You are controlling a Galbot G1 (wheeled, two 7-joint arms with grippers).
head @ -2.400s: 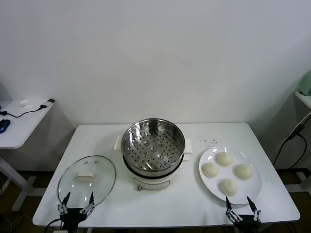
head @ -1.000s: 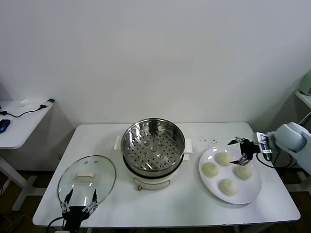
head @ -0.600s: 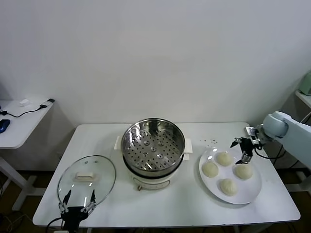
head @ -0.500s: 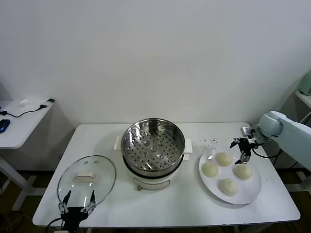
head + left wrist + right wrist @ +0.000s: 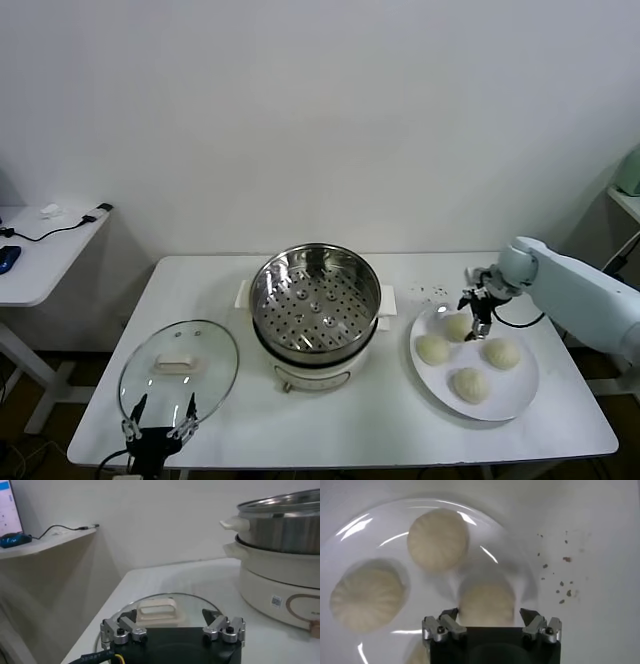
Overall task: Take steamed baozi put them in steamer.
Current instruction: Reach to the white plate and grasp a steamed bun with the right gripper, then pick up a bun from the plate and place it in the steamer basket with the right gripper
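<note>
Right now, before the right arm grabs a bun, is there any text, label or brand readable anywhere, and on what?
None can be read.
Steamer base: a small square code sticker and a curved panel marking, too small to read.
Monitor on the side desk: blurred lines, unreadable.
Glass lid, plate, baozi: no markings.

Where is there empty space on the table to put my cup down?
The table is bare along its front edge between the glass lid and the plate, and behind the steamer. The plate is crowded: four buns, with the right claw above one.
</note>
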